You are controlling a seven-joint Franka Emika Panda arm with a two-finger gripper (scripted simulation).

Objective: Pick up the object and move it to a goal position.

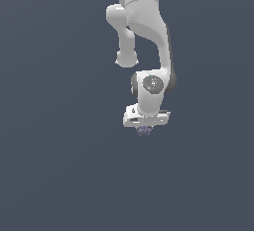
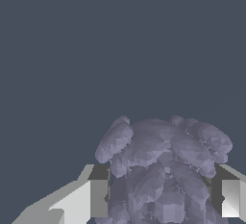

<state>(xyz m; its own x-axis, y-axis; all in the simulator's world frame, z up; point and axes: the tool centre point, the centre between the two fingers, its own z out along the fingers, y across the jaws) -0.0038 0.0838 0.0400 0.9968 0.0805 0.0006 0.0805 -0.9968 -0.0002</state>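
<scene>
The object is a tiny, lumpy purple-grey thing that pokes out just below the white gripper in the exterior view. In the wrist view the object fills the space between the two fingers, which press against its sides. The gripper is shut on it. The arm reaches down from the top of the exterior view, and the hand hides the upper part of the object.
A plain dark grey-blue surface fills both views, with no other objects, edges or goal marker in sight.
</scene>
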